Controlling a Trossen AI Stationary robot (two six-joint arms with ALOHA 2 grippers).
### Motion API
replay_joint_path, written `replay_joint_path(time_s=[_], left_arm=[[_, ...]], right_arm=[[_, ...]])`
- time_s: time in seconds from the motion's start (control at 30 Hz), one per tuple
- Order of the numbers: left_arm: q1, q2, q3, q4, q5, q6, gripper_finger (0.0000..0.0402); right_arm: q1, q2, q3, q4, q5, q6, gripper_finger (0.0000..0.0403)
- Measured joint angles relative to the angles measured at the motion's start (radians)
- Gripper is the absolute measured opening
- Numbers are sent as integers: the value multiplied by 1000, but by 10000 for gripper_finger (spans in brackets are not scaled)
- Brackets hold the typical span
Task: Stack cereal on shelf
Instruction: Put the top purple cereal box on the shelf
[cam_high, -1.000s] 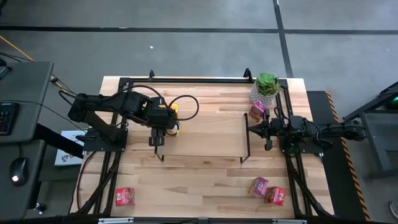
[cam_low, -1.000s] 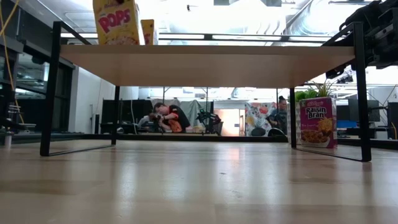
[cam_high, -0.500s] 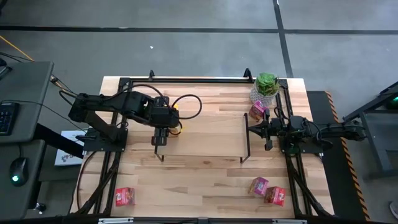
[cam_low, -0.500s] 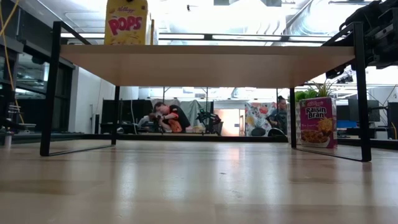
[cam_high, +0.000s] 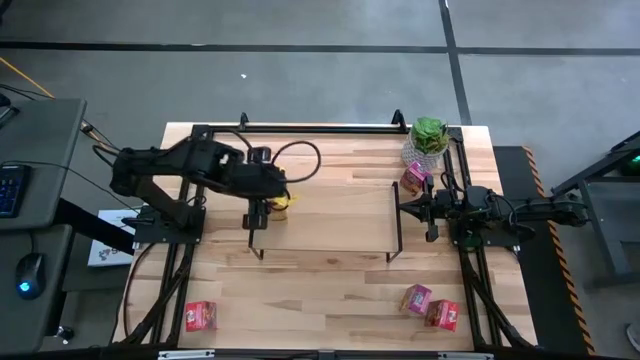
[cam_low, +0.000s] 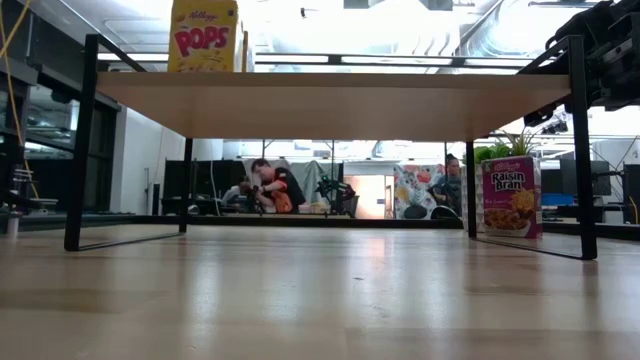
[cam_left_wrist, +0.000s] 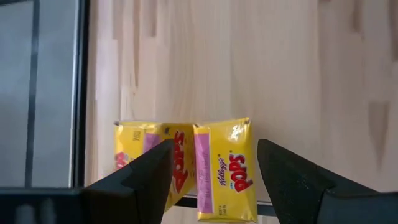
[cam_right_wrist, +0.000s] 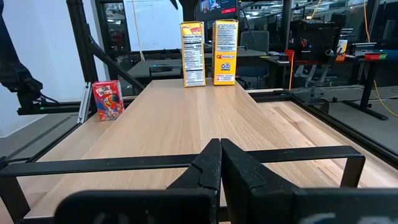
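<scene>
Two yellow cereal boxes (cam_left_wrist: 225, 169) (cam_left_wrist: 152, 155) stand side by side on their bases at the left end of the shelf (cam_high: 325, 215), and show in the low view (cam_low: 204, 36) on its top (cam_low: 330, 100). My left gripper (cam_left_wrist: 214, 144) hovers open above them, one finger on either side of the right-hand box, touching nothing. In the high view it (cam_high: 257, 217) is over the shelf's left end. My right gripper (cam_right_wrist: 219, 152) waits shut and level at the shelf's right end (cam_high: 408, 207).
A magenta box (cam_high: 412, 178) (cam_low: 510, 195) stands on the table by the potted plant (cam_high: 429, 135). A magenta box (cam_high: 417, 298) and a red one (cam_high: 443, 314) sit near the front right, and another red box (cam_high: 200, 315) (cam_right_wrist: 107, 99) front left.
The yellow box that stood tilted over the shelf's left end a second ago now stands upright on the shelf beside the other yellow box. My left gripper has risen above the two boxes and tipped a little.
</scene>
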Motion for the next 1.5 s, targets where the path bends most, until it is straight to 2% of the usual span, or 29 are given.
replay_joint_path(time_s=[0.23,0.33,0.43,0.57,0.8,0.97,1.1,1.17,1.27,1.5], left_arm=[[-65,-58,25,59,-1,-96,221],[-122,-123,-29,192,-9,-114,220],[-199,-209,-138,387,-50,-116,220],[-321,-342,-364,676,-115,-66,220],[-494,-561,-870,1233,-281,61,220],[-530,-670,-1208,1694,-380,221,220],[-518,-729,-1429,2075,-388,364,220],[-508,-756,-1505,2212,-388,411,220],[-493,-804,-1570,2259,-390,430,220],[-463,-868,-1630,2117,-391,384,220]], right_arm=[[0,0,0,0,0,0,0],[0,0,0,0,0,0,0],[0,0,0,0,0,0,0],[0,0,0,0,0,0,0],[0,0,0,0,0,0,0],[0,0,0,0,0,0,0],[0,0,0,0,0,0,0],[0,0,0,0,0,0,0],[0,0,0,0,0,0,0],[0,0,0,7,0,1,0]])
